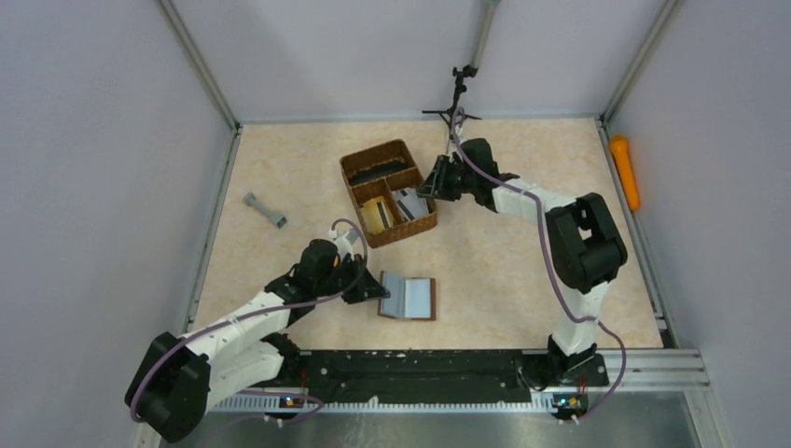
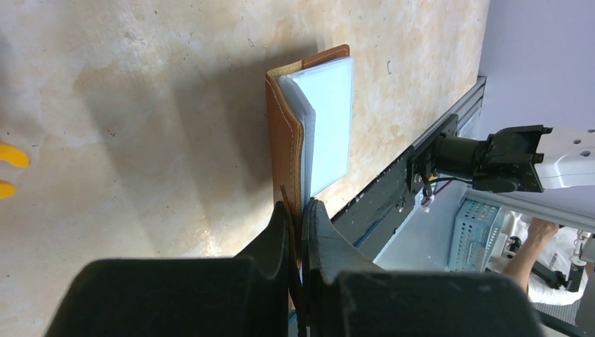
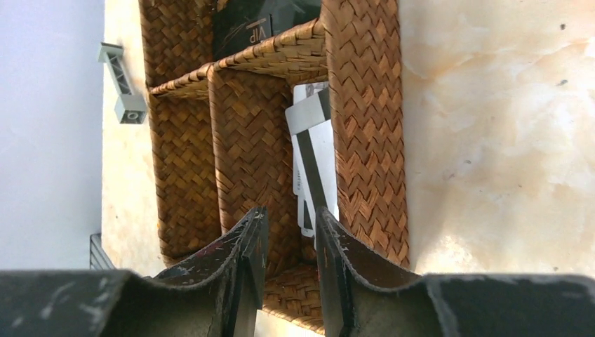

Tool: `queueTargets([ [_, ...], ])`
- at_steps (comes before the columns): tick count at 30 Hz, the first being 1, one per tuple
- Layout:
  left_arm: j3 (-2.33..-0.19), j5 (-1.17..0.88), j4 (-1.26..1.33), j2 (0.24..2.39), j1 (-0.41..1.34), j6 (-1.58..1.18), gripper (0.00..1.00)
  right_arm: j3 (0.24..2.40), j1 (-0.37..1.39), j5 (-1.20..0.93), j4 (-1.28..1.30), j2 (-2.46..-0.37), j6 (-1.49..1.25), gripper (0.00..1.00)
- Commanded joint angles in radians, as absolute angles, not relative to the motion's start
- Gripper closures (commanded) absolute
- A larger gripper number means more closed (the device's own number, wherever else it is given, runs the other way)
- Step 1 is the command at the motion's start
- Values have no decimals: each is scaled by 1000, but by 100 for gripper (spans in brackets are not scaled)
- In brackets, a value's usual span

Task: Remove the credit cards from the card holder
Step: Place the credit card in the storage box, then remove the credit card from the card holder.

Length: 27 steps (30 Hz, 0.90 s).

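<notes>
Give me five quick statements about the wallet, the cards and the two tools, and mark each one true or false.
1. The wallet lies open on the table. True.
2. The left tool is shut on the wallet's edge. True.
3. The right tool is gripping a card. False: its fingers stand apart with nothing between them, above the basket.
4. The loose cards lie on the bare table beside the basket. False: they lie inside one of the basket's compartments.
5. A grey part lies on the table, apart from the basket. True.
</notes>
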<state>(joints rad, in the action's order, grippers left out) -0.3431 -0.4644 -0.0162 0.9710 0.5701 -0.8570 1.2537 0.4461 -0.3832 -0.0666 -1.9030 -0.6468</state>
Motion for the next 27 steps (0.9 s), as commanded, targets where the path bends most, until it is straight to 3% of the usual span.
queueTargets([
  [1,-383,-482,19,983,566,-831,100,1288,440,-338,-21,-1797,-592,67],
  [11,-398,-470,-25,1038,567,-788,98,943,477,-434,-144,-1509,-665,61],
  [16,-398,-475,-10,1064,567,-788,97,758,587,-394,-173,-1347,-684,48],
  [21,-394,-484,-8,1075,568,-790,96,615,708,-310,-222,-1202,-728,27],
  [27,-396,-482,-13,1059,569,-792,89,506,816,-246,-282,-1136,-776,24],
])
